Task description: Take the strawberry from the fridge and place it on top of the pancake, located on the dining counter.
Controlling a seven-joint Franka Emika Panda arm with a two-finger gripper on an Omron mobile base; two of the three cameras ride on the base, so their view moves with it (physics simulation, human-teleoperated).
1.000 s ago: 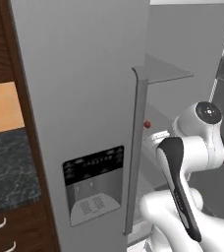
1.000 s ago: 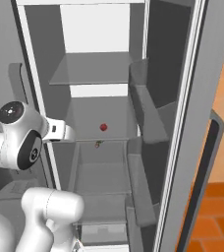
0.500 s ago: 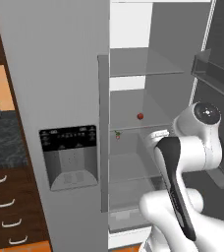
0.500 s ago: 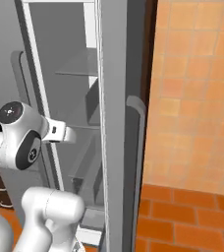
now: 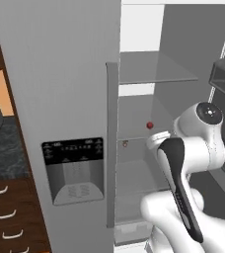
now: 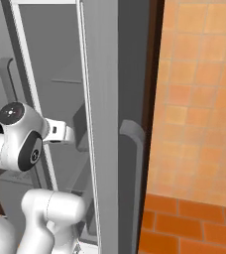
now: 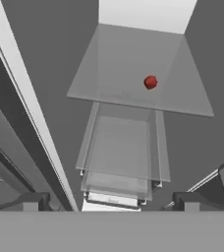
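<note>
So the strawberry [image 7: 150, 82] sits alone on the glass shelf [image 7: 133, 64] inside the open fridge [image 5: 60, 74], around 1 o'clock in the hand view, well apart from the gripper [image 7: 109, 201], whose jaws are spread wide and empty. My worry: it's tiny and round, so a sloppy close could nudge it rolling. The fingertips are mostly cut off, and the open door [image 6: 102, 124] blocks the right view.

Orange tiled wall [image 6: 199, 99], wood drawers [image 5: 6, 217]

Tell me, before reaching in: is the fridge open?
Open. The fridge interior shows, with the strawberry on a glass shelf.
</note>
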